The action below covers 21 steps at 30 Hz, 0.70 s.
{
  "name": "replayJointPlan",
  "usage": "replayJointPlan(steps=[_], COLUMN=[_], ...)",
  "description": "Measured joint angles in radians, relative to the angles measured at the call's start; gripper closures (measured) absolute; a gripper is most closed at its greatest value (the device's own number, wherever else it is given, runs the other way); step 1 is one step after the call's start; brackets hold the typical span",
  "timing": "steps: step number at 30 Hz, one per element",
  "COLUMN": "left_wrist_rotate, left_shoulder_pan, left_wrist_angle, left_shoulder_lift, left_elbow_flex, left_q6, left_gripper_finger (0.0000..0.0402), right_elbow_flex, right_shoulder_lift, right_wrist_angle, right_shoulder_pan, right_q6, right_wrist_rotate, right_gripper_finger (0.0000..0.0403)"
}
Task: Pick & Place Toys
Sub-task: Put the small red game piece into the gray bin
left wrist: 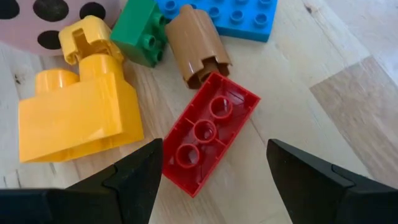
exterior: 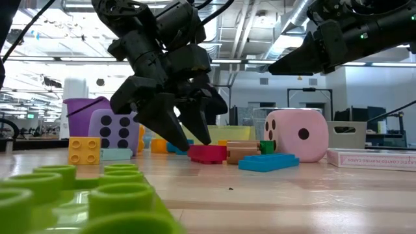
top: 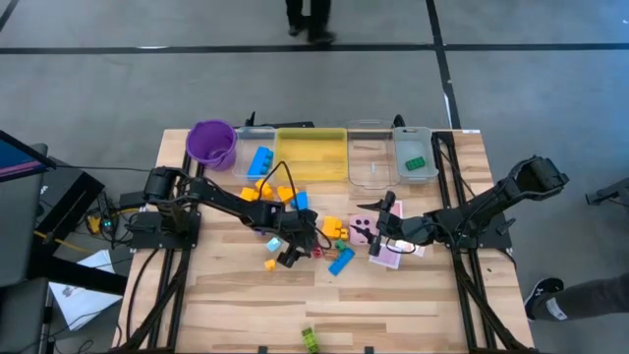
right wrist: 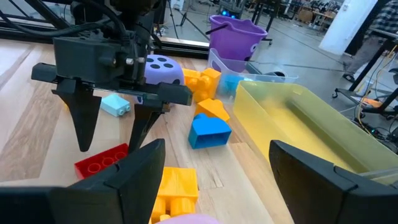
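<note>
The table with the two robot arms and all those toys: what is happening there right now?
The left claw hangs open just over a red block that lies upside down on the wooden table, one finger on each side, not yet gripping it. Yellow, green, brown and blue blocks and a pink die lie close by. The right claw waits open above the pink cards, holding nothing. At the far edge stand a yellow tray, clear trays and a purple cup.
</note>
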Motion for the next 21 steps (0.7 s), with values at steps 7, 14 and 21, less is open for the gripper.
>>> replayJointPlan(steps=[7,14,21], left_wrist_rotate=[0.028,0.056,0.045], left_shoulder_pan=[0.001,-0.008,-0.009], left_wrist_angle=[-0.035,-0.067,-0.048], left_shoulder_lift=[0.0,0.0,0.0], left_elbow_flex=[-0.001,-0.001,-0.001], left_q6=[-0.057,-0.132,-0.134], left_gripper_finger=[0.0124,0.0124,0.0124], right_elbow_flex=[0.0,0.0,0.0], right_shoulder_lift=[0.0,0.0,0.0], right_wrist_angle=[0.0,0.0,0.0], right_shoulder_pan=[0.0,0.0,0.0], right_q6=[0.002,0.002,0.001], right_wrist_rotate=[0.0,0.0,0.001], right_gripper_finger=[0.0121,0.0121,0.0121])
